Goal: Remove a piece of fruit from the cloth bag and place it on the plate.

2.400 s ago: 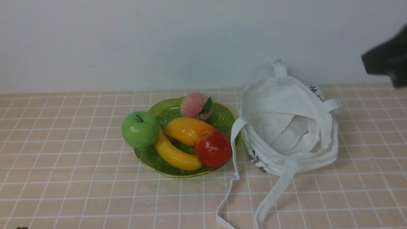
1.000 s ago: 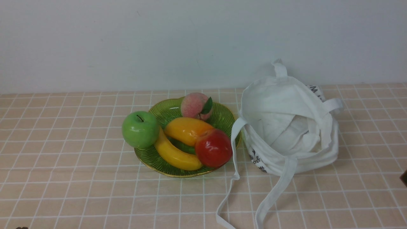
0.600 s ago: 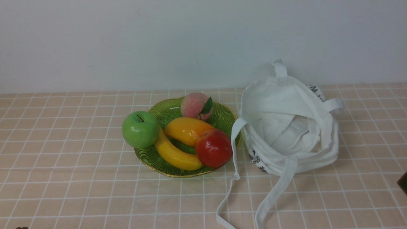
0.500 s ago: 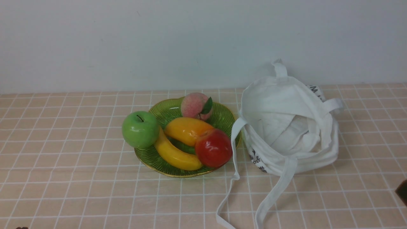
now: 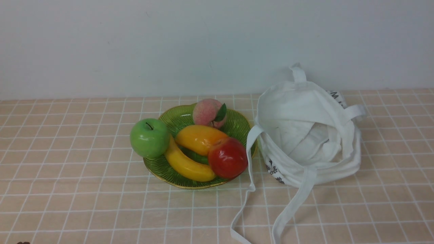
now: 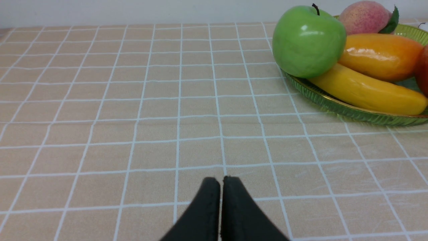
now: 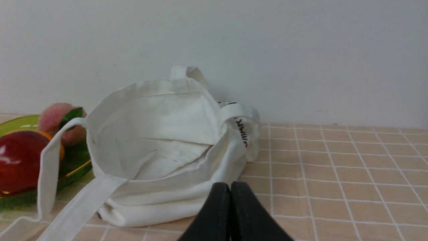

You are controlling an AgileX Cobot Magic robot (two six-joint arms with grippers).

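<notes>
The round glossy green apple [image 5: 149,137] is seen resting on the ribbed green glass plate's [image 5: 176,119] left rim, nearer the left pincer [image 6: 220,182], both pincers being closed and empty.

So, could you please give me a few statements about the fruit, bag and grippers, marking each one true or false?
1. The green apple sits at the plate's edge. True.
2. The bag still holds fruit. False: no fruit shows in its open mouth.
3. The right gripper is shut. True.
4. The left gripper grips the banana. False: it is shut over bare tablecloth.
5. The red apple lies on the tablecloth. False: it is on the plate.
</notes>
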